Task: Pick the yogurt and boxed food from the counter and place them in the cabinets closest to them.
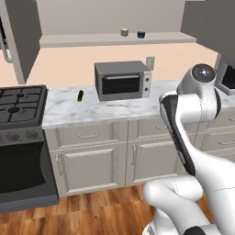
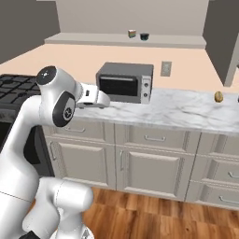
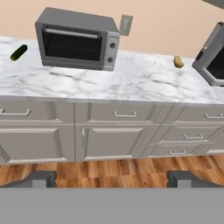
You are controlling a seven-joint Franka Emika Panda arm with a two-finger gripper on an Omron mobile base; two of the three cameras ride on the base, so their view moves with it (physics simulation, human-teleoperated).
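the gripper (image 3: 112, 178) looks down on the counter (image 3: 131, 83) with its jaws spread fully apart and nothing between them. the yogurt (image 1: 141, 34) stands on the open shelf floor of the cabinets (image 1: 82, 40), near the middle, just beside a small striped cube (image 1: 124, 32). on the counter, a toaster oven (image 1: 123, 80) sits at the back edge by the wall; a green cucumber (image 1: 80, 95) lies to its left, toward the stove (image 1: 20, 104). a small brown item (image 2: 218, 96) rests well to the right. the boxed food cannot be made out.
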